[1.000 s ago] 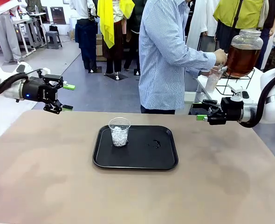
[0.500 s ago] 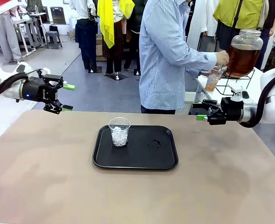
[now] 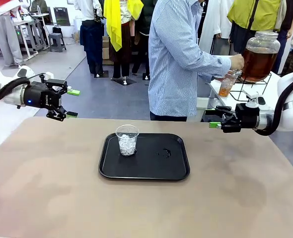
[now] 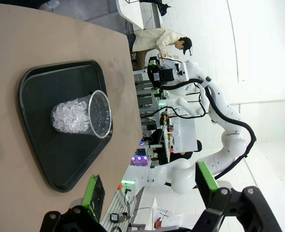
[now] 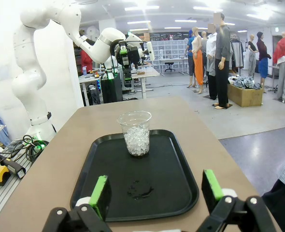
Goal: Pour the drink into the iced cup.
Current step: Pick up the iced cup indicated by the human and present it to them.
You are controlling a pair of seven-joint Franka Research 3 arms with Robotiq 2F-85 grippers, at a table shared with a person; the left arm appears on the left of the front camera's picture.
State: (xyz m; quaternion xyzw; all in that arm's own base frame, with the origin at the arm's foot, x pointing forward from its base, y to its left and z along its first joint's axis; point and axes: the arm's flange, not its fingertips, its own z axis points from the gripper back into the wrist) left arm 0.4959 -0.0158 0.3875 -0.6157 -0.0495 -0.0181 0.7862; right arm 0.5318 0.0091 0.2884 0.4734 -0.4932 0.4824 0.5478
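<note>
Zero drink in the iced cup (image 3: pixel 127 140) so far, so the pour itself hasn't started. The drink (image 3: pixel 258 63) is mostly in a big glass jar (image 3: pixel 263 39) way off past the tray's (image 3: pixel 144 176) far right corner. A person (image 3: pixel 179 59) over there holds a small cup (image 3: pixel 226 85) low against the jar, with a hand (image 3: pixel 235 60) up by it. That small cup has some amber in the bottom, but I can't tell how full it is from here. The iced cup stands upright on the left half of the tray with nothing but white ice (image 3: pixel 127 145) in it. There's also a little wet mark (image 3: pixel 165 153) nearer the tray's middle, apart from the cup.

Both pincers hang in the air off the tray with nothing in them. The left gripper (image 3: pixel 72 103) is well out past the tray's left edge, up above the table (image 3: pixel 62 198), jaws spread wide and pointing in toward the tray. The right gripper (image 3: pixel 212 118) is off the tray's far right corner, also wide open and empty, and it looks straight down the tray at the iced cup.

My read is that we're at the fill-up stage. Pretty much everything is left to do. The small cup has to come over to the tray, get handed over or picked up, then get tipped onto the ice without bumping the iced cup over.
</note>
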